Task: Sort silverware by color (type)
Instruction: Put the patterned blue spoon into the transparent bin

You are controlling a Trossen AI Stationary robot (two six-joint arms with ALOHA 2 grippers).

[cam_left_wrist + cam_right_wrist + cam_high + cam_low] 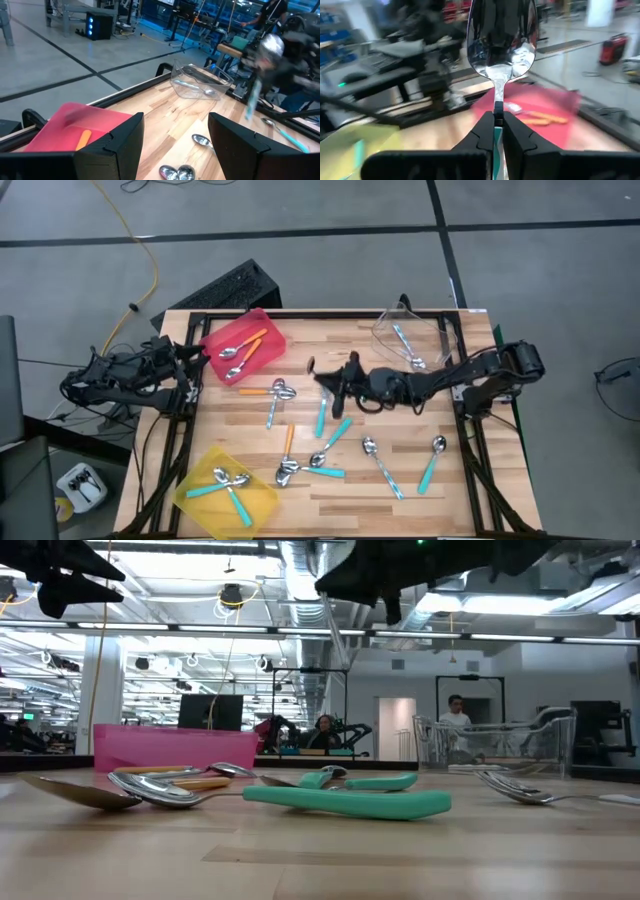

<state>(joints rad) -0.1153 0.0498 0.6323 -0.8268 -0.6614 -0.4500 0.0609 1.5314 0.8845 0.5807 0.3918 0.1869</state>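
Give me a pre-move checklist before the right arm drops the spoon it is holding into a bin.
1. Grip: the right gripper is shut on the held spoon at its blue-and-white handle. Ok.
2. Spoon clear of the table: it is held in the air above the wood. Ok.
3. Target bin: the clear bin already holds a blue-and-white spoon, and has room. Ok.
4. Position over the bin: the gripper is mid-table, not above the clear bin. Not ok.
5. Left gripper: open, parked at the left edge by the red bin, off the path. Ok.
6. Handle alignment in the fingers: mostly hidden. Cannot tell.
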